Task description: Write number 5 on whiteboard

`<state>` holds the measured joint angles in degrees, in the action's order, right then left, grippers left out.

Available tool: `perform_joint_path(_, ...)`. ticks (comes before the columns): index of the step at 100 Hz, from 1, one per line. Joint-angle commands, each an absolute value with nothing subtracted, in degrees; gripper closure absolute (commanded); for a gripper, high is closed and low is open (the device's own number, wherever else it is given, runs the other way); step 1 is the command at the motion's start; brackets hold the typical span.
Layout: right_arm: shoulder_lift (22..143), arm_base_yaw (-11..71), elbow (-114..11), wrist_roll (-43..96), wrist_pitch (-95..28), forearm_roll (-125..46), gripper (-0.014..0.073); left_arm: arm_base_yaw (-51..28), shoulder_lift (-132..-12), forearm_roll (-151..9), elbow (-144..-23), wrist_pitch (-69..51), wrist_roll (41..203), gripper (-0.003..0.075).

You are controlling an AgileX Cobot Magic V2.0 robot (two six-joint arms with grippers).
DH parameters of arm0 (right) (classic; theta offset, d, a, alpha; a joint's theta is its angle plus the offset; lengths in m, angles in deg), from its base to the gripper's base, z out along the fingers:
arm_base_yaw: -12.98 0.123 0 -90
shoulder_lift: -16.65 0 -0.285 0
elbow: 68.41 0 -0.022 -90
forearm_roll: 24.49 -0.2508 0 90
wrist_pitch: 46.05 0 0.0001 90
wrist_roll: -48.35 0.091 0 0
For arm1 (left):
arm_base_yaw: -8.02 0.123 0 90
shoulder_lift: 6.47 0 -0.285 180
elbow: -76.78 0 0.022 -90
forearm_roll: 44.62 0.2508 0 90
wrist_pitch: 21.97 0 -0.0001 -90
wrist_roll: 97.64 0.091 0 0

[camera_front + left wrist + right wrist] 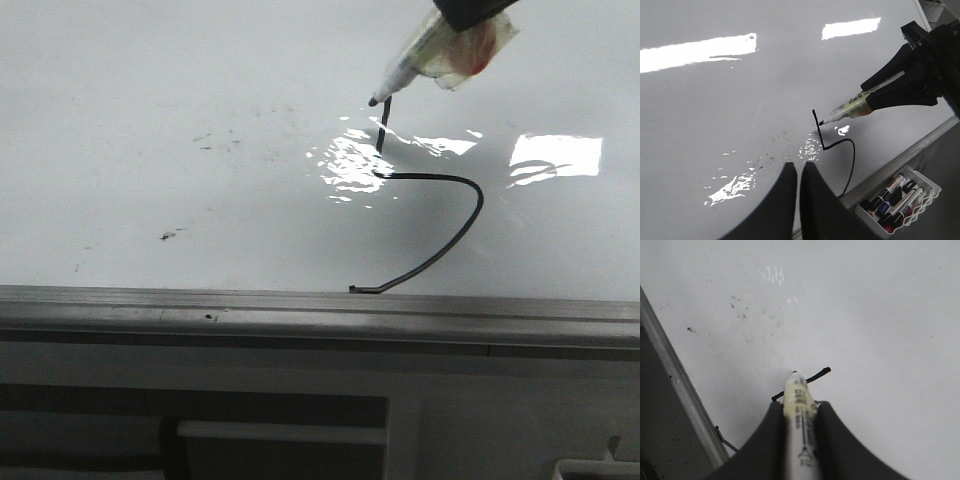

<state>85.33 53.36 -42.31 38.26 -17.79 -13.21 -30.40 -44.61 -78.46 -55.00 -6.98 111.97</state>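
The whiteboard [150,100] lies flat, with a grey frame along its near edge [300,305]. On it is part of the number 5 [430,176]: a short upright stroke, a curved belly and a small tail by the frame. No top bar shows. My right gripper [465,15] is shut on a marker [435,50], whose tip is near the top of the upright stroke; I cannot tell if it touches. In the right wrist view the gripper [799,407] holds the marker [797,390] over the stroke [819,374]. My left gripper [798,167] is shut and empty, above the board.
A white tray [930,187] with several markers sits beside the board's frame in the left wrist view. Small dark smudges [170,236] and bright glare patches [555,155] mark the board. A grey ledge [300,370] runs in front of the frame.
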Motion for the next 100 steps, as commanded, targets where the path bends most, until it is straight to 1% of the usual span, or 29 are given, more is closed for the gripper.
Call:
perform_joint_path(1,85.53,52.93,-44.24,38.68,-20.80,-12.01,0.0652,-30.23,-44.67,-79.49,-56.44,-10.56,111.32,0.0741)
perform_joint_path(46,88.03,52.81,-44.24,39.88,-20.29,-9.79,0.0652,-30.23,-44.67,-79.49,-56.44,-8.81,111.32,0.0741)
perform_joint_path(63,88.03,52.70,-44.24,44.00,-19.25,-6.00,0.0652,-30.23,-44.67,-79.49,-56.44,-8.67,111.32,0.0741)
perform_joint_path(77,88.03,52.70,-44.24,48.35,-15.60,-0.92,0.0652,-30.23,-44.67,-79.49,-56.44,-8.67,111.32,0.0741)
perform_joint_path(100,87.26,52.70,-44.12,57.30,-5.50,6.22,0.0652,-30.23,-44.67,-79.49,-56.44,-8.67,111.32,0.0741)
